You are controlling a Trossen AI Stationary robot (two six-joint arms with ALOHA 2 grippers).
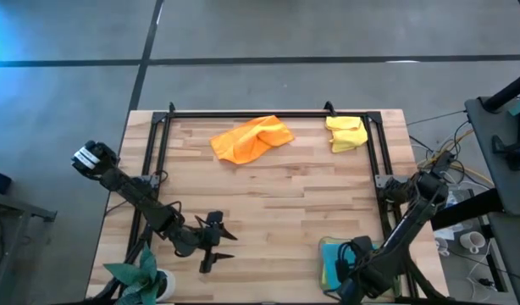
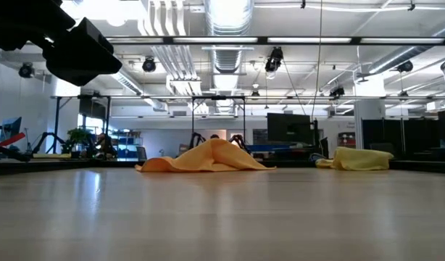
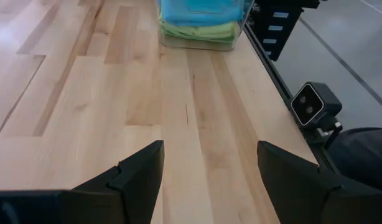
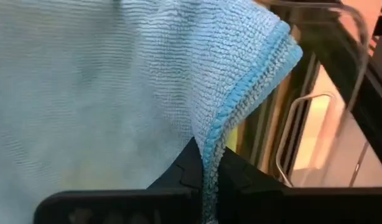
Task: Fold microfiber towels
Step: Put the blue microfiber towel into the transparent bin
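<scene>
Wooden table (image 1: 268, 195), high view: orange towel (image 1: 251, 139) and yellow towel (image 1: 345, 133) lie crumpled near the far edge, well apart; left gripper (image 1: 216, 241) hovers near the front-left, fingers spread and empty.
Low view: both crumpled towels rest at the far side.
Left wrist view: clear tray (image 3: 203, 37) holds folded blue and green towels.
Right wrist view: right gripper (image 4: 206, 177) fingers pressed together, pinching the light blue towel (image 4: 104, 87) at its hem.

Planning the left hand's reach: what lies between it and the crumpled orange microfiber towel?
Only bare wooden table, seen from the high view, between left hand and orange towel.
</scene>
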